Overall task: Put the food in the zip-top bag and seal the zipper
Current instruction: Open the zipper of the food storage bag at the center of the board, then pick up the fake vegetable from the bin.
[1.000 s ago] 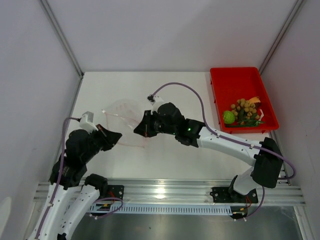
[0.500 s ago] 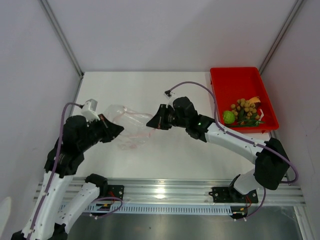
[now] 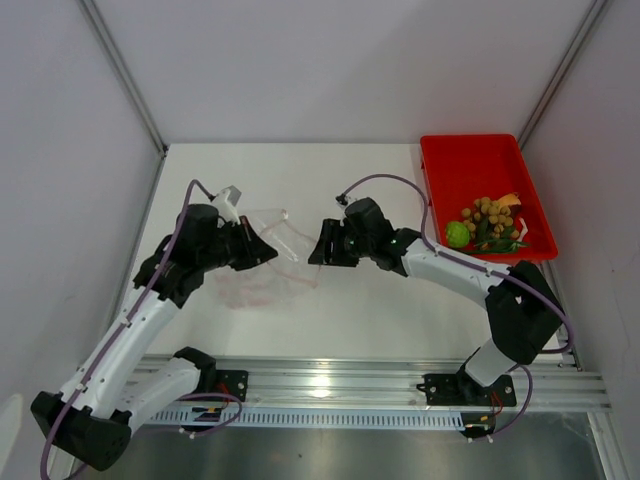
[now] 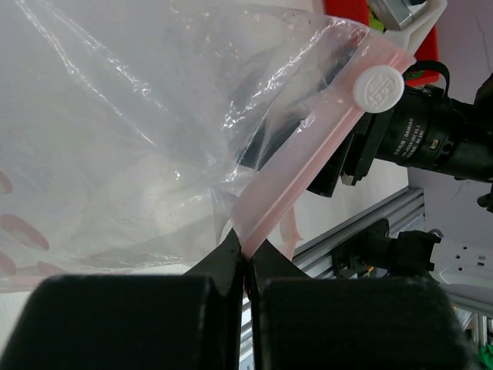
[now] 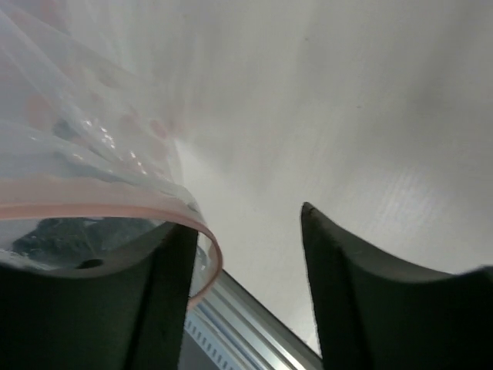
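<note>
Zip-top bag (image 3: 265,250) is held over the table (image 3: 350,310) by the left gripper (image 4: 246,258), clenched on the zipper (image 4: 308,166). The right gripper (image 5: 246,223) is parted, apparently released. Food (image 3: 485,225) is seen in the red tray (image 3: 435,190); unsupported, the mouth may sag shut.

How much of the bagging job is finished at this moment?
Done: nothing yet; the food all lies in the red tray. In hand: the left pincer is shut on the zipper of the zip-top bag, while the right pincer stands open beside the mouth. Left: put the food in, then seal.
</note>
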### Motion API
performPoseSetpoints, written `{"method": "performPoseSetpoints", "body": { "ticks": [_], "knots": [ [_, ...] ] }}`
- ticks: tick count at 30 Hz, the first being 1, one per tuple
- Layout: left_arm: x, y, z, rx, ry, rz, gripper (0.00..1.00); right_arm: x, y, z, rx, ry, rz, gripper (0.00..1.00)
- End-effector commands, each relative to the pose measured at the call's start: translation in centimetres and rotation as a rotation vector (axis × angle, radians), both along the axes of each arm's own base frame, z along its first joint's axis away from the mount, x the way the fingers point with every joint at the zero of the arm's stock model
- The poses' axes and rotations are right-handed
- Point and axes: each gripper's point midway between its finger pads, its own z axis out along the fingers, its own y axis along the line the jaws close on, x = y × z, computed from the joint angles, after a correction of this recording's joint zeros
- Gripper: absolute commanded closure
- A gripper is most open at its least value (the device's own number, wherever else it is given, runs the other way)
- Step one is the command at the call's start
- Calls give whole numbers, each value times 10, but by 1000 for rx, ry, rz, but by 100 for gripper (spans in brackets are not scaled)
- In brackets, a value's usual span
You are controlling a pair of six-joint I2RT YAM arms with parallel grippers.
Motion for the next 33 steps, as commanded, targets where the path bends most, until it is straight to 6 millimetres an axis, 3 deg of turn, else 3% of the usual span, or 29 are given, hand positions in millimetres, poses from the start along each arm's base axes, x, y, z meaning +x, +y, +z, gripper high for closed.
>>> {"method": "performPoseSetpoints", "body": {
  "ticks": [1,2,4,6,8,9,12,14,15,17,18,21,28,33],
  "knots": [
    [17,-16,20,-40,-69,-44,100,17,-25,27,-87,-122,-19,39],
    [20,-19,19,-44,-71,-53,99,21,-30,39,-97,-150,-34,35],
    [27,-24,10,-48,-44,-59,99,26,-51,41,-180,-166,-77,24],
    [33,-28,6,-62,-45,-56,100,27,-69,64,-179,-215,-116,17],
    [37,-33,-6,-67,-14,-64,99,34,-98,77,-200,-235,-191,5],
    [42,-36,-5,-81,-23,-63,99,32,-112,96,-174,-270,-221,1],
    [48,-44,-12,-96,-14,-75,99,44,-172,112,-215,-310,-376,1],
    [50,-49,-18,-99,1,-87,99,51,-210,109,-280,-299,-479,1],
    [51,-52,-17,-106,-4,-92,99,60,-242,108,-311,-287,-568,1],
    [50,-58,-17,-117,-4,-111,99,66,-281,102,-386,-258,-674,1],
    [51,-60,-20,-118,1,-116,99,68,-312,96,-426,-224,-757,1],
    [50,-67,-22,-131,2,-131,99,77,-355,89,-445,-188,-863,1],
    [43,-81,-29,-162,11,-173,99,98,-407,71,-418,-124,-988,2],
    [42,-84,-33,-169,14,-189,99,109,-421,42,-435,-48,-1008,8]
  ]
}}
